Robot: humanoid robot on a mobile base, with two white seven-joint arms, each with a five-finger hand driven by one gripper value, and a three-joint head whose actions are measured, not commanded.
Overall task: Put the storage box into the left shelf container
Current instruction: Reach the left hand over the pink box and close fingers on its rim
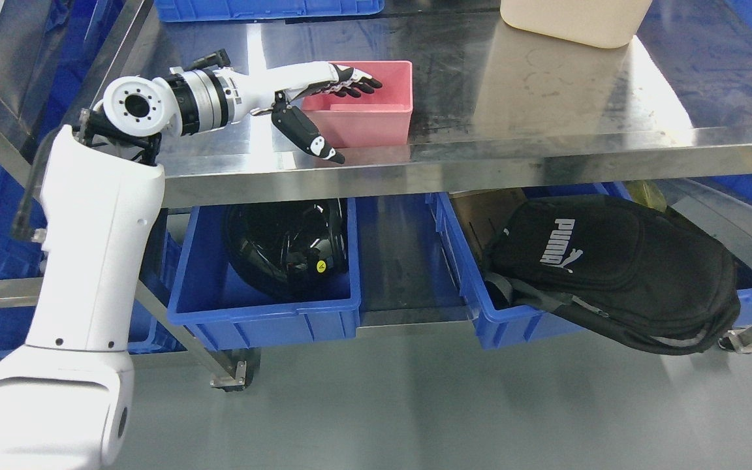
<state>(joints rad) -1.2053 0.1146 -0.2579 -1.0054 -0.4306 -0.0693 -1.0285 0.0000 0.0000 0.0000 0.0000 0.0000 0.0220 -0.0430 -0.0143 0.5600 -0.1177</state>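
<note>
The left hand (324, 108) is reaching over the pink box (376, 104) on the tabletop (546, 98), fingers spread, grasping nothing. It looks like the grasp step. Next, close on the rim and lift.

My left hand (324, 98) moves over the storage box (376, 114) on the table (546, 98), upper centre; bins sit on the shelf below.
</note>
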